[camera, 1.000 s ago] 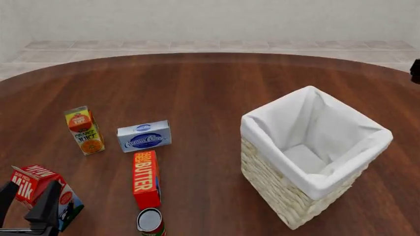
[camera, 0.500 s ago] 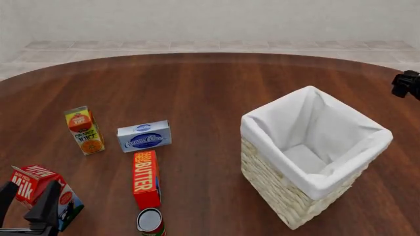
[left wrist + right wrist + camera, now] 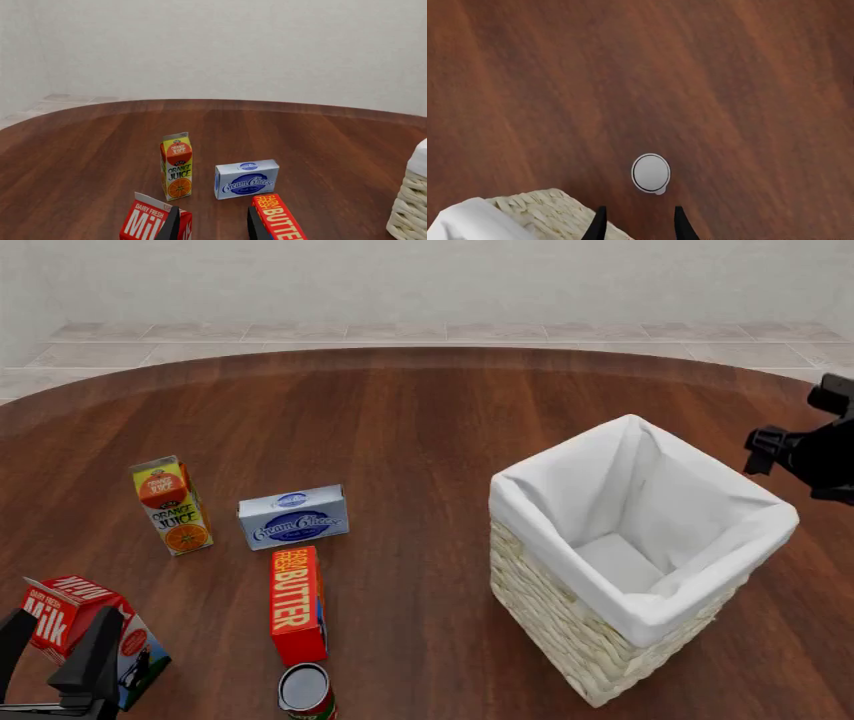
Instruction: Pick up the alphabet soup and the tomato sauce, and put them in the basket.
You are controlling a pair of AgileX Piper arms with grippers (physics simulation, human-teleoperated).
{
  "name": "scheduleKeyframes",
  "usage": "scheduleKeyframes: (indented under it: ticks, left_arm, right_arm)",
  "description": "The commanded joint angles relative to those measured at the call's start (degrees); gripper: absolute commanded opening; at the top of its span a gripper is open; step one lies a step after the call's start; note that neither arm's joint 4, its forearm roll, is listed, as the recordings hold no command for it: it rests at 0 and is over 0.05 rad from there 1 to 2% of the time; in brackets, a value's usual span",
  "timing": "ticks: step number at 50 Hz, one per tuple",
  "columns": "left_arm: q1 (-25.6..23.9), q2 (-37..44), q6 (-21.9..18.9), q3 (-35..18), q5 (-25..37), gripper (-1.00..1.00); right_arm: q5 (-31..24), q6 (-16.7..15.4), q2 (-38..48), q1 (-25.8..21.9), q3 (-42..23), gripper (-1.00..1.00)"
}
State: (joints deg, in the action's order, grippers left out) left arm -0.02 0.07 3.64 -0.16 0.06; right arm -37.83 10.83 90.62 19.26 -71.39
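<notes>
The tomato sauce (image 3: 306, 690), a can with a red and green label, stands at the front edge of the front view just in front of the butter box. In the right wrist view a can with a silvery-white top and a dark rim, the alphabet soup (image 3: 650, 173), stands on the table past a corner of the basket (image 3: 537, 210); the front view does not show it. The wicker basket (image 3: 550, 612) with white lining stands right of centre. My right gripper (image 3: 795, 442) hovers open at the basket's far right. My left gripper (image 3: 56, 652) is open and empty beside the milk carton.
An orange juice carton (image 3: 171, 506), a cream cheese box (image 3: 294, 517), a red butter box (image 3: 296, 602) lying flat and a milk carton (image 3: 74, 605) stand on the left half of the round wooden table (image 3: 400, 420).
My right gripper has come in from the right edge, moving left and lower toward the basket's far side. The left gripper and all objects are unmoved.
</notes>
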Motion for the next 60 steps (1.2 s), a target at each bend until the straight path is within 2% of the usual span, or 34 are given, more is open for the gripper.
scheduleKeyframes:
  ticks: [1,2,3,4,8,9,17,22,42,60]
  left_arm:
    - [0.19,0.07,0.54,-0.03,0.03,1.00]
    - [0.16,0.08,0.55,-0.04,0.01,1.00]
    - [0.16,0.07,0.52,-0.04,0.00,1.00]
    - [0.18,0.06,0.51,-0.04,0.00,1.00]
    - [0.15,0.03,0.59,-0.03,-0.02,1.00]
    - [0.16,0.02,0.64,-0.02,-0.02,1.00]
    - [0.19,-0.02,0.70,-0.02,-0.12,1.00]
    - [0.23,-0.03,0.71,-0.03,-0.20,1.00]
    - [0.18,-0.02,0.57,0.00,0.01,1.00]
    - [0.14,0.37,0.41,0.02,0.03,1.00]
  right_arm:
    - [-1.40,2.06,2.90,-1.44,-0.56,1.00]
    - [-1.33,0.92,3.11,-0.09,-1.05,1.00]
    - [-1.69,-1.88,3.77,3.50,-2.01,1.00]
    - [-1.41,-1.05,3.52,2.11,-1.80,1.00]
    - [-1.76,-1.26,3.66,2.99,-2.07,1.00]
    - [-1.77,-2.23,3.65,3.49,-2.17,1.00]
    - [-0.54,-1.83,5.03,2.45,-1.86,1.00]
    - [-0.06,-2.90,5.13,2.35,-2.24,1.00]
    - [2.28,-0.07,8.80,1.60,-2.97,1.00]
    - [3.98,-0.51,13.34,2.33,-4.20,1.00]
